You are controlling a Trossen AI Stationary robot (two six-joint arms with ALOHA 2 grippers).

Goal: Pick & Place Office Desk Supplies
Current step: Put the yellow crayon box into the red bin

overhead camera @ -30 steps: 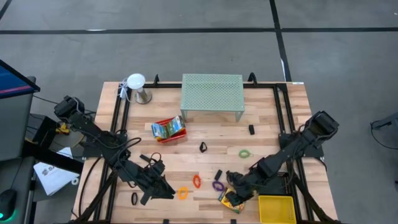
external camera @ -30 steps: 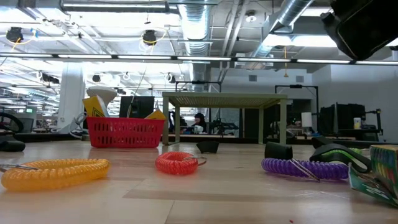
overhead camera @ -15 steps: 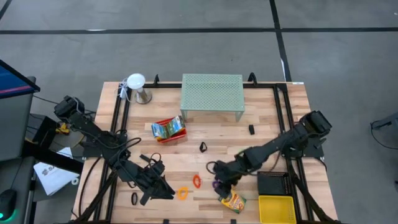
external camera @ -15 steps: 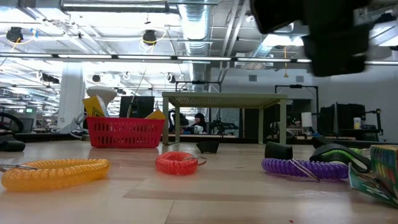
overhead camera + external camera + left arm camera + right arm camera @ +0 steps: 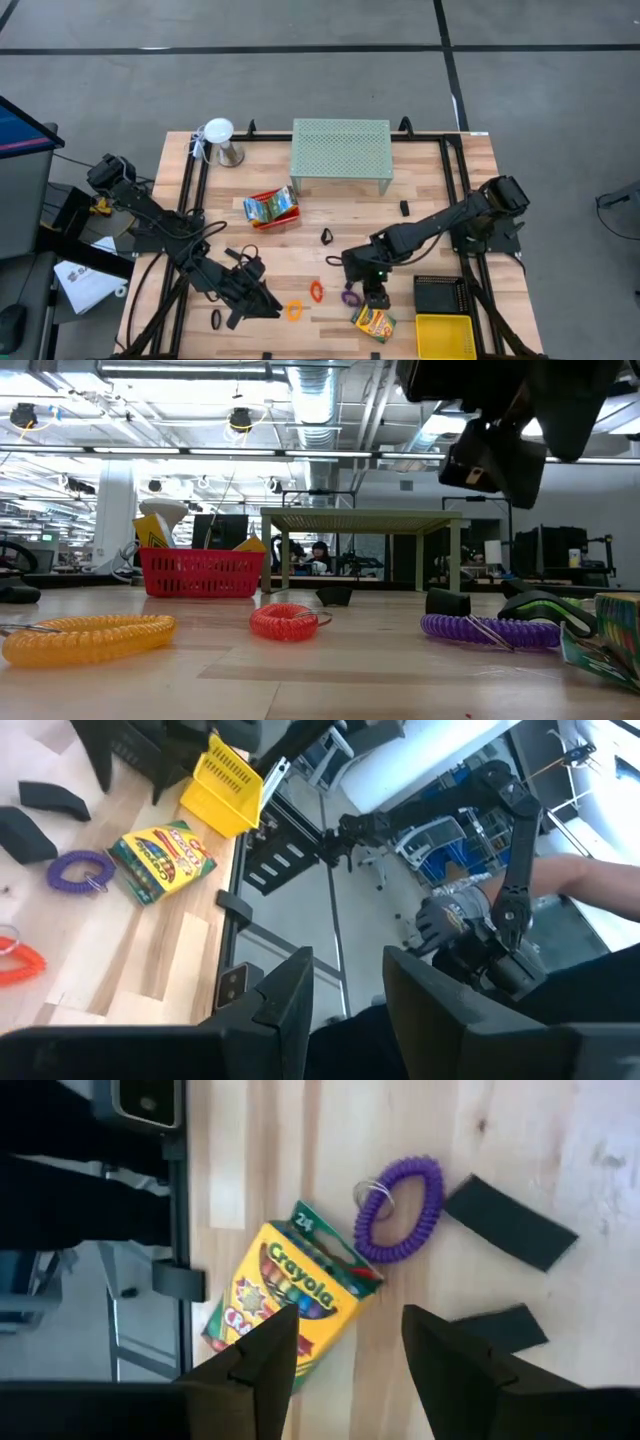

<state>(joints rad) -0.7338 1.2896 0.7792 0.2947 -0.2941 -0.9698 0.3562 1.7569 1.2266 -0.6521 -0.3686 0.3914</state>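
Crayon packaging is the biggest loose supply here: a flat yellow-green cardboard crayon box (image 5: 374,322) lies on the wooden tabletop (image 5: 430,190) near its front edge, just left of the black mesh tray (image 5: 441,294) and the yellow plastic tray (image 5: 444,333). Its long axis runs diagonally, one corner pointing at the purple coiled elastic loop (image 5: 350,296) that lies just beside it.

The right gripper (image 5: 374,293) hangs above the tabletop between that loop and the box, jaws parted and empty, as the right wrist view shows with both dark fingers (image 5: 262,1355) spread over the box (image 5: 282,1301) and loop (image 5: 400,1208). The box sits just in front of the gripper, toward the near edge, so I judge a short drop and a wrist turn across its narrow side would be needed. The right arm is plainly nearer than the left.

Room is tight: the trays crowd one side, the front edge another, and two small black clips (image 5: 509,1221) lie close past the loop.

The left gripper (image 5: 250,300) waits high at the front left near an orange coiled loop (image 5: 294,310); its fingers look parted and empty, though the view is poor.
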